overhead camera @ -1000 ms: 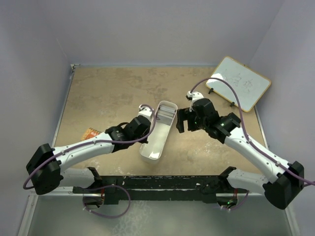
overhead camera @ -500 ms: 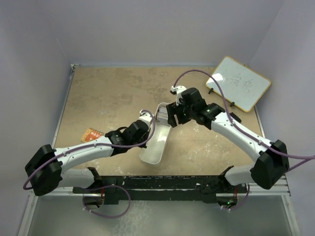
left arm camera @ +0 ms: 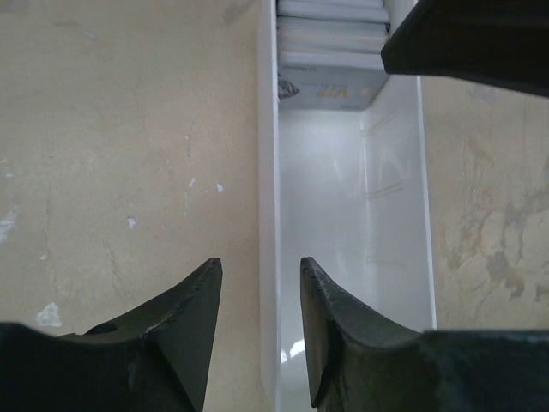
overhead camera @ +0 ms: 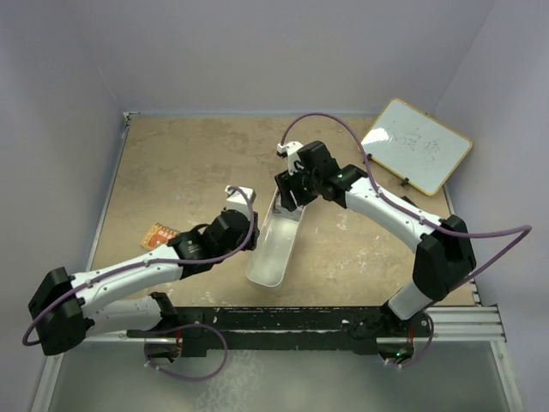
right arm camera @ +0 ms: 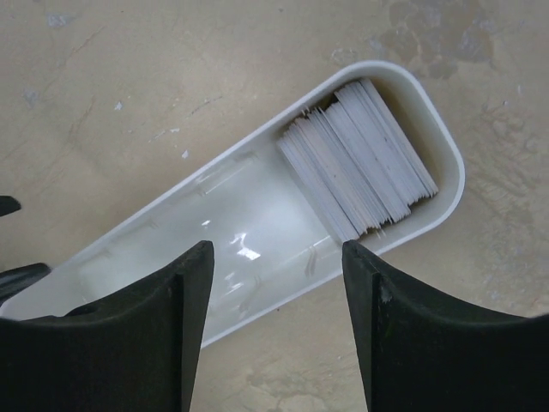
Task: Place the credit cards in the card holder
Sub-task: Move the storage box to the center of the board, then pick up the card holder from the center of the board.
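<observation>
The credit cards (right arm camera: 360, 163) are a grey-white stack standing on edge in the far end of a long white tray (right arm camera: 214, 223). They also show in the left wrist view (left arm camera: 330, 51), one with yellow print. My right gripper (right arm camera: 276, 249) is open wide and empty, hovering over the tray next to the stack; in the top view (overhead camera: 292, 193) it hides the cards. My left gripper (left arm camera: 259, 266) is open, its fingers straddling the tray's left wall (left arm camera: 268, 215) near the tray's (overhead camera: 273, 253) middle. The black card holder is out of view.
A small orange packet (overhead camera: 159, 233) lies on the tan table at the left. A whiteboard (overhead camera: 416, 144) leans at the back right. Walls close the table at left, back and right.
My right gripper has swung left from beside the tray to above its far end. My left arm has drawn back a little along the tray's left side. The tray has barely shifted.
</observation>
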Robot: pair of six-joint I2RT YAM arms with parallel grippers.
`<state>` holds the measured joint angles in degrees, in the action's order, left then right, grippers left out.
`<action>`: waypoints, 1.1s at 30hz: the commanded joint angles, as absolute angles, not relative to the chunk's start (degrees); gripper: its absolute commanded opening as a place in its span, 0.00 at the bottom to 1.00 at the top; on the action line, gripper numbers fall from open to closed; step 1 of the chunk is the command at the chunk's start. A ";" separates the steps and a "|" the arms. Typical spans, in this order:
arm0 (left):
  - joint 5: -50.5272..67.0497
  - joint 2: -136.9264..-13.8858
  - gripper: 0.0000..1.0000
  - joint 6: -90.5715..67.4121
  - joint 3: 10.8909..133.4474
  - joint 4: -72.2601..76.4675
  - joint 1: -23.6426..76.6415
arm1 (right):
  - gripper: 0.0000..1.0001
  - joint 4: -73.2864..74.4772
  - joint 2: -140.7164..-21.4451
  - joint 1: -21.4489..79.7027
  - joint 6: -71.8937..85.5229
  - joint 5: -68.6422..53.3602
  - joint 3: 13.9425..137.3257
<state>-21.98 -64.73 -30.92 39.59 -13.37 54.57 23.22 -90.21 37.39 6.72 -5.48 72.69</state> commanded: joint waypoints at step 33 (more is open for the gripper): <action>-33.34 -40.70 0.72 -47.04 40.27 -28.69 43.52 | 0.72 27.18 -101.03 46.32 -3.14 17.81 81.66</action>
<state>-34.74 -39.48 -49.93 37.74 -30.92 43.66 21.71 -103.53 46.13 -10.13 17.37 78.78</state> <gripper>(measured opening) 0.700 0.718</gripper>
